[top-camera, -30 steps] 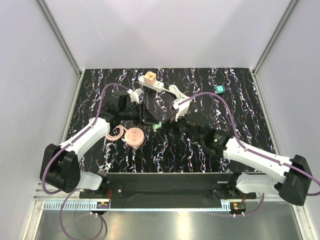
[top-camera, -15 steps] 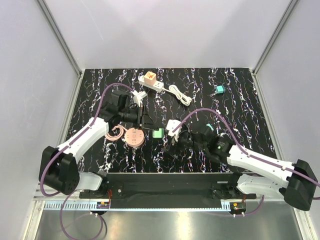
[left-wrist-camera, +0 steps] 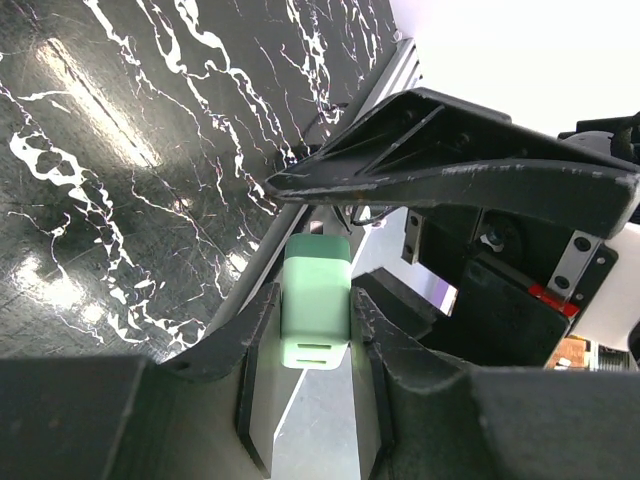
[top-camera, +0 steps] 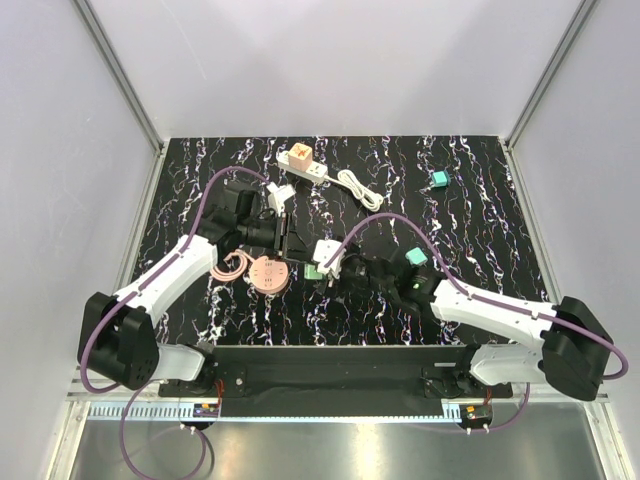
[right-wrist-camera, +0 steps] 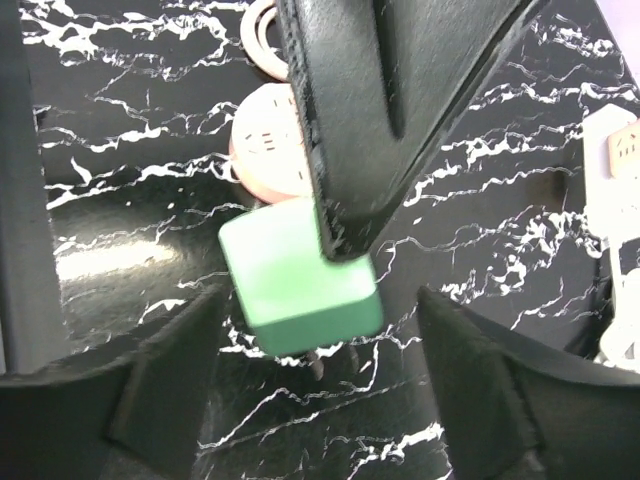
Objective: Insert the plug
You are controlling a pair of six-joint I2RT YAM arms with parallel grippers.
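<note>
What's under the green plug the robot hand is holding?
Just the black marbled table lies under the green plug, which the left gripper pinches. A pink disc sits farther back, partly covered by that gripper's black finger.

The top view looks down from above and behind the arm bases (top-camera: pixel 180 362) at lower frame, covering the whole table (top-camera: pixel 480 200). Both wrist views sit very close, sharing the green plug (left-wrist-camera: pixel 316 300) mid-frame.

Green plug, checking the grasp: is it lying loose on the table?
No, the green plug is clamped between the left gripper's two fingers.
</note>
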